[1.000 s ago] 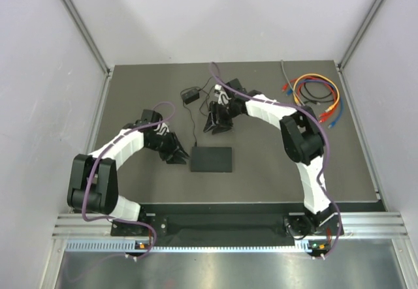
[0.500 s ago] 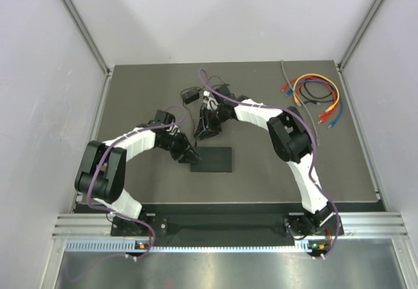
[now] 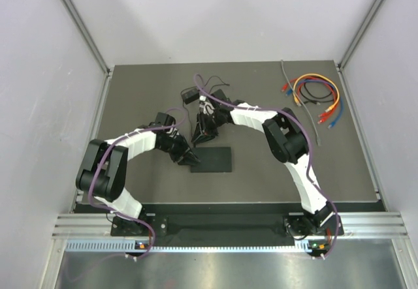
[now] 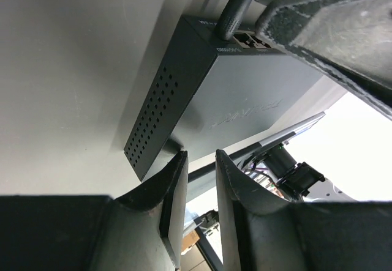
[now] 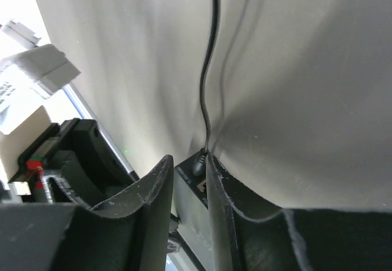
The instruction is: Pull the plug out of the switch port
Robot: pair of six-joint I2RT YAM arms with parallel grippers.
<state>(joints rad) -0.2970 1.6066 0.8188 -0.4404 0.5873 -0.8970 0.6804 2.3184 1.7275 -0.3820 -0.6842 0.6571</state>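
Note:
The switch [image 3: 213, 160] is a flat black box lying mid-table. A thin black cable [image 3: 194, 124] runs to a plug [image 5: 199, 163] seated in its far left corner; the plug also shows in the left wrist view [image 4: 229, 17]. My left gripper [image 3: 190, 159] is low at the switch's [image 4: 233, 93] left end, its jaws a narrow gap apart with nothing between them. My right gripper [image 3: 199, 136] hangs over the plugged corner. Its fingertips [image 5: 215, 168] stand a narrow gap apart on either side of the plug, which lies against the right one and does not fill the gap.
A black power adapter [image 3: 190, 95] lies behind the switch. A coil of orange, red and blue cables [image 3: 317, 93] and a grey cable [image 3: 302, 103] lie at the back right. White walls enclose the table on three sides.
My left gripper has moved right, up to the switch's left end. My right gripper has moved left and nearer, down over the plugged corner.

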